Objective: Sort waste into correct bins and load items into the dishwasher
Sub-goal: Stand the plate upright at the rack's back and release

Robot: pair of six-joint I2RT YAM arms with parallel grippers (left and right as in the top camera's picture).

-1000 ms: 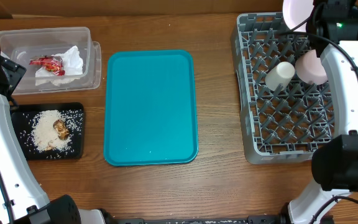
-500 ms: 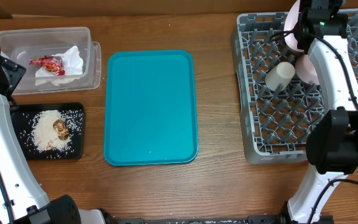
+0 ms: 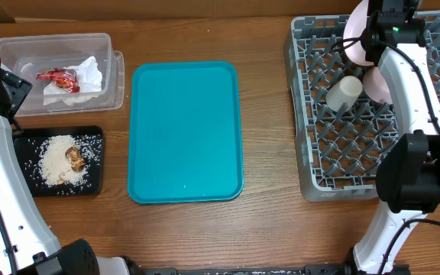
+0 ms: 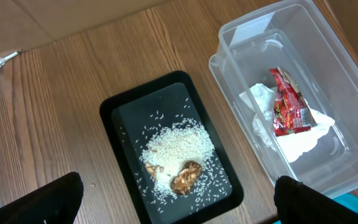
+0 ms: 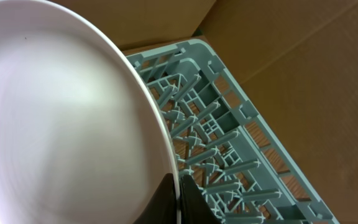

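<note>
My right gripper is shut on the rim of a large white plate, held on edge over the far side of the grey dish rack. Seen from overhead, the plate shows beside the right arm. A small white cup and a white bowl lie in the rack. My left gripper hangs open, nothing between its fingers, above the black tray of rice and brown bits. The clear tub holds a napkin and a red wrapper.
A teal serving tray lies bare at the table's middle, between the bins on the left and the rack on the right. The rack's upright pegs stand just below the plate. Brown cardboard walls rise behind the table.
The right arm has shifted left and brought the plate down closer to the rack's back rows; over the last half second it hardly moved. The left arm is still.
</note>
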